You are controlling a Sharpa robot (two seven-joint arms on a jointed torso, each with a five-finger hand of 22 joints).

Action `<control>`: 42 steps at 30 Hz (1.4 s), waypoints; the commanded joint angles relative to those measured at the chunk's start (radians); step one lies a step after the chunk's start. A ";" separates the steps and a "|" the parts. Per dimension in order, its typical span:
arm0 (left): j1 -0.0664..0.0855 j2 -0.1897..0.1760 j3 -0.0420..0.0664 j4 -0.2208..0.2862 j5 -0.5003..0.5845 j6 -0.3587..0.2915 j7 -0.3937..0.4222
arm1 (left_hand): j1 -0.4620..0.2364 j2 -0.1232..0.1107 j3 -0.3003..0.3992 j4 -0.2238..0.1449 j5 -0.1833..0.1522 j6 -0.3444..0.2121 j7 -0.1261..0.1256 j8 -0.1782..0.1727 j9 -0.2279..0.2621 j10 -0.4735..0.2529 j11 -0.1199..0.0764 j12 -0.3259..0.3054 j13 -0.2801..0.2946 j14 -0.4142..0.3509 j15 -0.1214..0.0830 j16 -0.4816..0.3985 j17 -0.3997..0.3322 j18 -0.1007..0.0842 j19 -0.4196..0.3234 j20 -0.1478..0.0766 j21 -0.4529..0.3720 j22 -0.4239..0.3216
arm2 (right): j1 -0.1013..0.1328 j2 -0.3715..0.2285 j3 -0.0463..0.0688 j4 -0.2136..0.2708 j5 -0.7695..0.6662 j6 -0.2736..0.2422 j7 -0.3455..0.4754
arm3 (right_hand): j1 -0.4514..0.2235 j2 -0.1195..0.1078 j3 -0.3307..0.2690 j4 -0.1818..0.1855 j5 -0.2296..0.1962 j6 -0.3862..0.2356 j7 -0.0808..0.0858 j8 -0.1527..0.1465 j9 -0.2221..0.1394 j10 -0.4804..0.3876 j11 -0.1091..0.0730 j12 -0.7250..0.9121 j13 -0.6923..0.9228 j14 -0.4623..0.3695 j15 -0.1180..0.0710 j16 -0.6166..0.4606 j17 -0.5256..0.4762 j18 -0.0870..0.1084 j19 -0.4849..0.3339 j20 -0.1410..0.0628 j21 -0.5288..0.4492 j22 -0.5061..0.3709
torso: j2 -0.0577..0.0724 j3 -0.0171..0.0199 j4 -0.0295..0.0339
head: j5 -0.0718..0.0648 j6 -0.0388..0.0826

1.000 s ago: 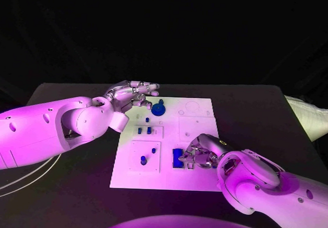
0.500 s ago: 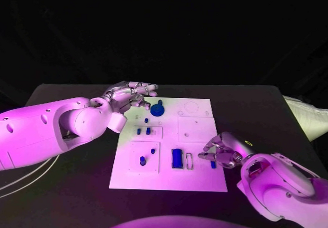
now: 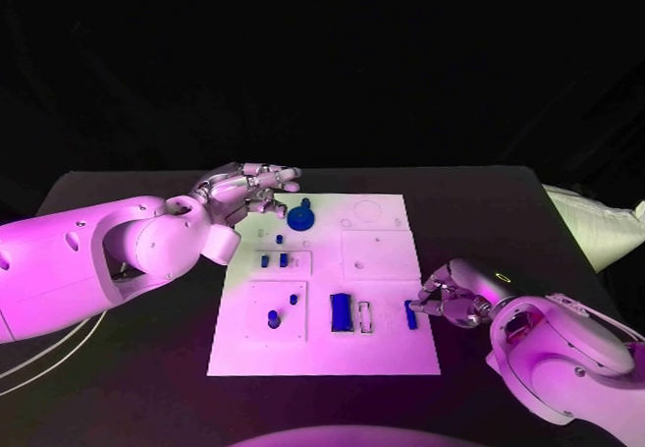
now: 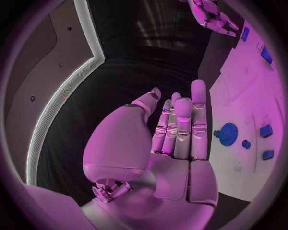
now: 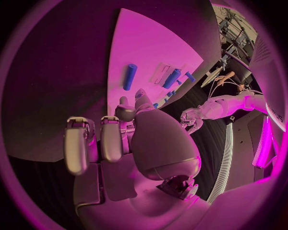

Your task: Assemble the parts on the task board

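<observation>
Head view: right robot hand (image 3: 454,297) at task board (image 3: 325,356) right edge, shut; fingertips at blue peg (image 3: 412,315). Left robot hand (image 3: 246,189) part open at far-left corner.

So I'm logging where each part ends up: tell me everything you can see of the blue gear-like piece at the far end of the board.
The blue gear-like piece is a round disc with a toothed rim, as the left wrist view shows, with a short blue stub beside its far edge. It looks like plastic. It lies flat at the far left corner of the white task board. The left hand hovers beside it, fingers spread, not touching it. Nothing else touches it.
</observation>
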 commanded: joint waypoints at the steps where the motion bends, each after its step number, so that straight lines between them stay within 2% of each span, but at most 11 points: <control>1: 0.000 0.001 0.000 0.000 -0.002 0.020 0.004 | 0.009 0.001 -0.006 -0.001 -0.003 -0.008 -0.003 0.006 -0.001 -0.005 0.001 0.003 0.001 -0.005 0.003 -0.001 -0.001 0.011 0.007 0.002 -0.003 -0.002 | -0.003 0.008 0.000 -0.011 -0.060 0.083 -0.015 | -0.003 -0.005 -0.009 0.006 0.004 0.010 -0.001 0.002 0.002 0.001 -0.007 -0.009 -0.003 0.049 -0.002 -0.001 -0.002 -0.015 0.004 -0.002 0.001 0.087 | 0.000 -0.0008 0.0019 | -0.004 -0.001; 4: -0.001 0.002 0.000 0.000 -0.002 0.020 0.004 | 0.009 0.001 -0.006 -0.001 -0.003 -0.008 -0.003 0.006 -0.001 -0.005 0.001 0.003 0.001 -0.005 0.003 -0.001 -0.001 0.011 0.007 0.002 -0.003 -0.002 | -0.007 0.021 0.000 -0.020 -0.076 0.103 -0.019 | -0.013 -0.009 -0.017 0.015 0.002 0.011 -0.001 0.000 0.003 0.000 -0.007 -0.012 -0.005 0.049 -0.002 -0.003 -0.004 -0.015 0.003 -0.002 0.000 0.085 | 0.001 -0.0016 0.0025 | -0.005 -0.002; 9: -0.001 0.003 0.000 -0.001 -0.002 0.021 0.004 | 0.009 0.001 -0.006 -0.001 -0.003 -0.008 -0.003 0.006 -0.001 -0.005 0.001 0.003 0.001 -0.005 0.003 -0.001 -0.001 0.011 0.007 0.002 -0.003 -0.002 | -0.013 0.038 0.000 -0.034 -0.092 0.130 -0.023 | -0.019 -0.013 -0.023 0.023 -0.001 0.016 -0.003 0.001 0.006 0.002 -0.008 -0.012 -0.003 0.049 -0.003 -0.004 -0.004 -0.015 0.003 -0.003 -0.001 0.085 | 0.001 -0.0004 0.0021 | -0.001 -0.004; 14: -0.002 0.002 0.000 -0.002 -0.002 0.021 0.004 | 0.009 0.001 -0.006 -0.001 -0.003 -0.008 -0.003 0.006 -0.001 -0.005 0.001 0.003 0.001 -0.005 0.003 -0.001 -0.001 0.011 0.007 0.002 -0.003 -0.002 | -0.015 0.048 0.000 -0.042 -0.102 0.149 -0.024 | -0.018 -0.014 -0.024 0.025 -0.002 0.020 -0.005 0.003 0.009 0.004 -0.009 -0.010 -0.001 0.049 -0.004 -0.004 -0.004 -0.015 0.003 -0.003 0.000 0.086 | 0.001 -0.0017 0.0020 | -0.001 -0.005; 21: -0.002 0.003 0.000 -0.002 -0.002 0.022 0.003 | 0.009 0.001 -0.006 -0.001 -0.003 -0.008 -0.003 0.006 -0.001 -0.005 0.001 0.003 0.001 -0.005 0.003 -0.001 -0.001 0.011 0.007 0.002 -0.003 -0.002 | -0.016 0.061 -0.001 -0.044 -0.129 0.188 -0.026 | -0.009 -0.014 -0.024 0.023 -0.006 0.026 -0.008 0.006 0.014 0.006 -0.012 -0.010 -0.001 0.049 -0.006 -0.005 -0.005 -0.015 0.003 -0.005 -0.001 0.085 | 0.001 -0.0010 0.0026 | 0.001 -0.005; 27: -0.002 0.003 0.000 -0.001 0.001 0.024 0.009 | 0.010 0.002 -0.007 -0.001 -0.003 -0.008 -0.003 0.007 -0.001 -0.006 0.001 0.004 0.001 -0.006 0.004 -0.001 -0.001 0.011 0.007 0.002 -0.004 -0.002 | -0.017 0.071 -0.001 -0.047 -0.181 0.250 -0.029 | 0.032 -0.021 -0.018 -0.001 -0.027 0.027 -0.010 0.007 0.024 0.005 -0.015 -0.014 -0.001 0.048 -0.009 -0.009 -0.008 -0.014 0.000 -0.008 -0.004 0.082 | 0.001 -0.0013 0.0013 | 0.004 -0.007; 30: -0.002 0.004 0.000 -0.001 0.002 0.026 0.012 | 0.010 0.002 -0.007 -0.001 -0.003 -0.008 -0.003 0.007 -0.001 -0.006 0.001 0.004 0.001 -0.006 0.004 -0.001 -0.001 0.011 0.007 0.002 -0.004 -0.002 | -0.018 0.084 -0.001 -0.055 -0.220 0.275 -0.030 | 0.066 -0.022 -0.009 -0.023 -0.061 0.028 -0.010 0.007 0.030 0.005 -0.016 -0.016 0.000 0.048 -0.010 -0.010 -0.007 -0.014 -0.001 -0.010 -0.004 0.082 | 0.001 -0.0009 0.0014 | 0.003 -0.008; 34: -0.002 0.006 -0.001 -0.001 0.003 0.028 0.015 | 0.010 0.002 -0.007 -0.001 -0.003 -0.008 -0.003 0.007 -0.001 -0.006 0.001 0.004 0.001 -0.006 0.004 -0.001 -0.001 0.011 0.007 0.002 -0.004 -0.002 | -0.031 0.096 -0.002 -0.062 -0.297 0.311 -0.030 | 0.119 -0.002 0.023 -0.055 -0.077 0.021 -0.009 0.000 0.034 -0.007 -0.016 -0.040 -0.016 0.045 -0.011 -0.020 -0.017 -0.012 -0.007 -0.011 -0.011 0.074 | -0.002 -0.0013 0.0048 | 0.005 -0.009; 40: -0.003 0.005 -0.001 -0.001 0.003 0.019 0.023 | 0.010 0.002 -0.007 -0.001 -0.003 -0.008 -0.003 0.007 -0.001 -0.006 0.001 0.005 0.001 -0.005 0.004 0.000 0.001 0.011 0.007 0.002 -0.004 -0.002 | -0.044 0.105 -0.003 -0.070 -0.351 0.350 -0.031 | 0.125 -0.003 0.034 -0.060 -0.084 0.011 -0.005 -0.010 0.034 -0.020 -0.013 -0.066 -0.037 0.043 -0.008 -0.028 -0.026 -0.010 -0.014 -0.010 -0.017 0.064 | -0.004 -0.0044 0.0064 | 0.003 -0.010; 42: -0.003 0.005 -0.001 -0.001 0.003 0.017 0.024 | 0.010 0.002 -0.007 -0.001 -0.003 -0.008 -0.003 0.007 -0.001 -0.006 0.001 0.005 0.001 -0.005 0.004 0.001 0.001 0.011 0.007 0.002 -0.004 -0.002 | -0.046 0.108 -0.003 -0.072 -0.358 0.361 -0.031 | 0.124 -0.004 0.036 -0.060 -0.081 0.008 -0.003 -0.014 0.033 -0.022 -0.011 -0.071 -0.040 0.043 -0.007 -0.030 -0.027 -0.010 -0.015 -0.009 -0.019 0.063 | -0.002 -0.0035 0.0070 | 0.002 -0.009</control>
